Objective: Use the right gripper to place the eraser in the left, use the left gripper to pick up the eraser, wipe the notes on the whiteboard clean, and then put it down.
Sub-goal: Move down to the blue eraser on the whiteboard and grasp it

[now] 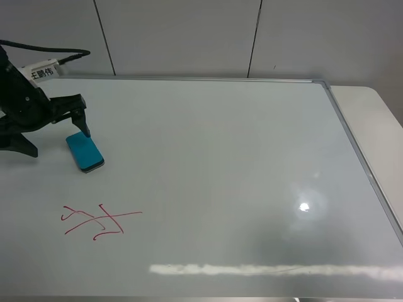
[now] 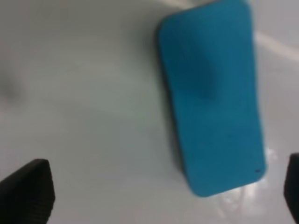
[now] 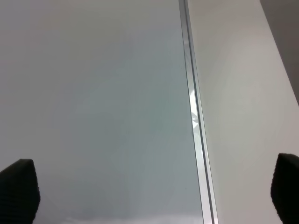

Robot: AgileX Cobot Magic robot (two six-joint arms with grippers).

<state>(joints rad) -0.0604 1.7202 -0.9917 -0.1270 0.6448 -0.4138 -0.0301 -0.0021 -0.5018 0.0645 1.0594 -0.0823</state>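
Picking up the eraser [image 1: 84, 151] looks to be the step in hand: it lies flat on the whiteboard [image 1: 220, 163] near the left side, and the left gripper [image 1: 58, 139] hangs over it with its jaws spread wide, holding nothing. In the left wrist view the eraser sits off-centre between the fingers, close to one and well apart from the other. Whether that near finger touches it I cannot tell. The notes [image 1: 101, 221] are unwiped, nearer the camera than the eraser. The right gripper [image 3: 149, 191] is also wide and empty, above the board's frame [image 3: 194, 116]. The next move, I judge, calls for centring the jaws across the eraser's narrow sides, lowering, then closing firmly before sliding toward the red strokes
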